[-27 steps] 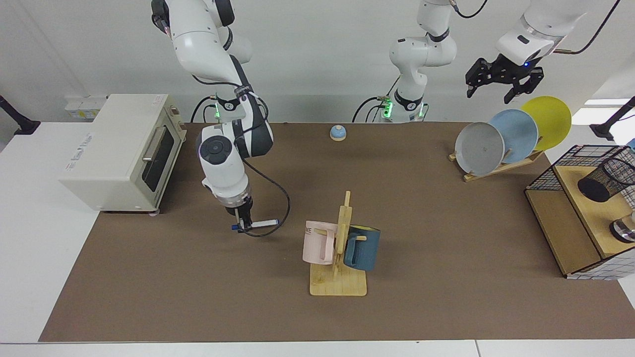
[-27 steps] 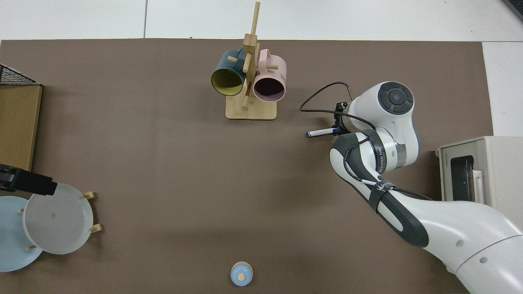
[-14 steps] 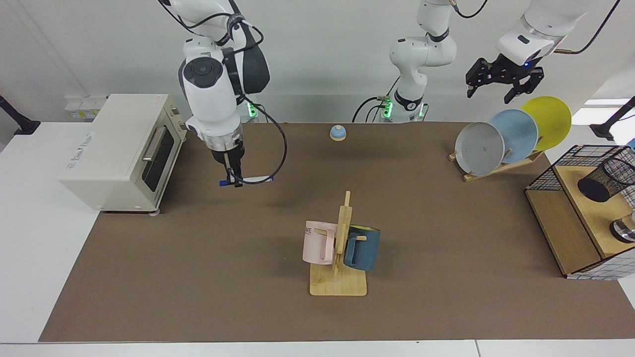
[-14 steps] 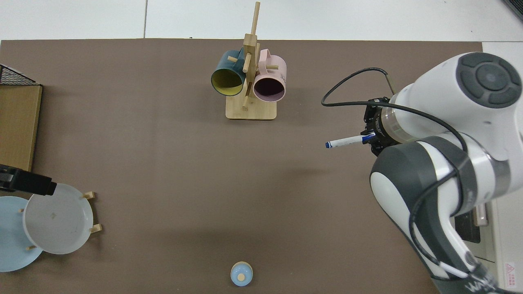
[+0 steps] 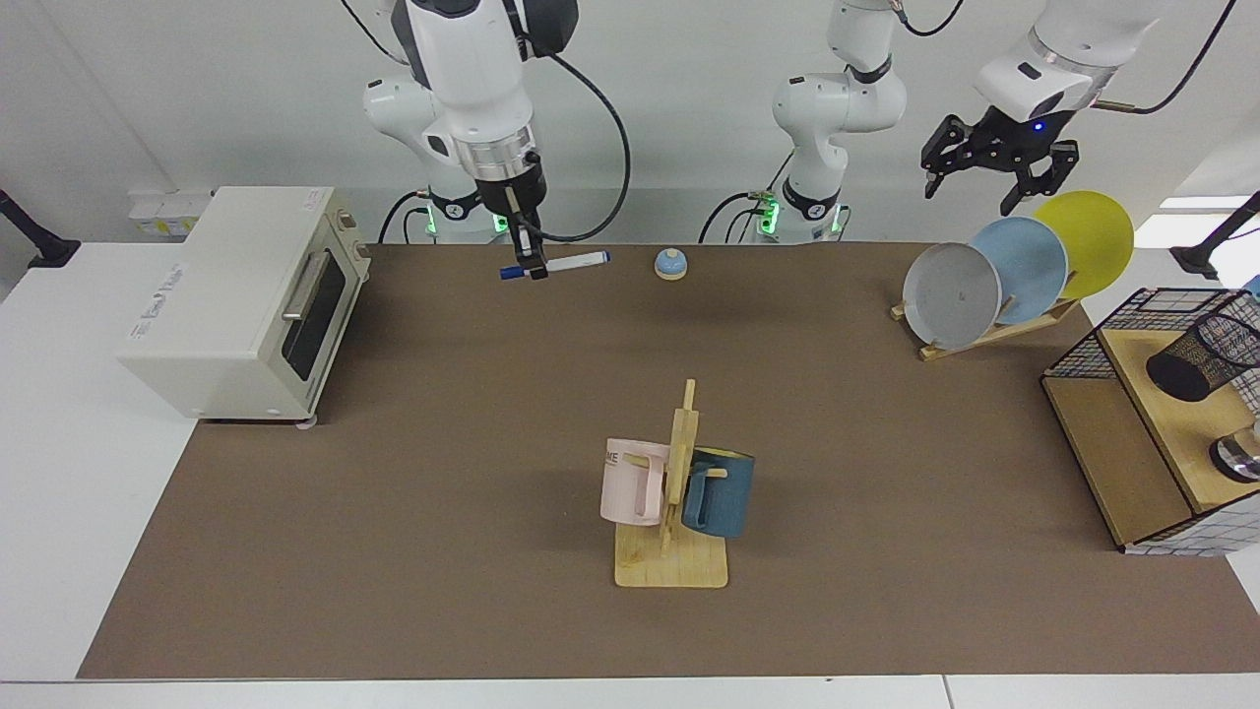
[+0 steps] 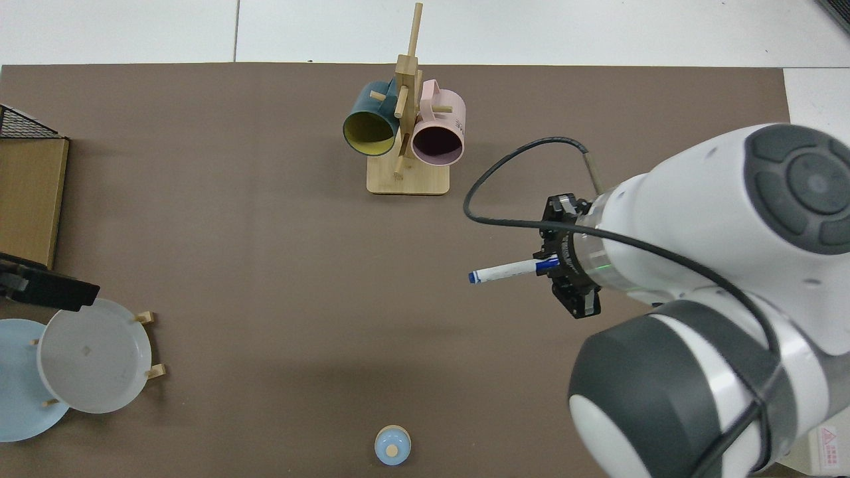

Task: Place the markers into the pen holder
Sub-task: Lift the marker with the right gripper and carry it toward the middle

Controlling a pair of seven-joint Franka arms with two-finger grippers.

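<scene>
At the far left of the facing view a cream toaster oven (image 5: 241, 300) is set on the white table edge beside the brown mat (image 5: 492, 492). Next to it, the right gripper (image 5: 528, 264) is held high above the mat's rear edge, its fingers clenched on the marker (image 5: 556, 265) near the dark blue cap; the marker is carried level in the air, its white barrel pointing toward the small blue bell (image 5: 670, 263). In the top view the same marker (image 6: 508, 271) is seen projecting sideways from the right gripper (image 6: 554, 265), well clear of the mat below. Near the middle, a wooden mug stand (image 5: 674, 512) is seen with a pink mug (image 5: 630, 481) and a dark blue mug (image 5: 721, 490) hung on it. Further right, a grey, a blue and a yellow plate are propped in a plate rack (image 5: 994, 330). Above them the left gripper (image 5: 992, 177) is held waiting in the air, its fingers spread apart and empty. At the far right the pen holder (image 5: 1203, 359) is found inside a black wire basket (image 5: 1083, 350) on a wooden shelf, tilted, well apart from the marker
</scene>
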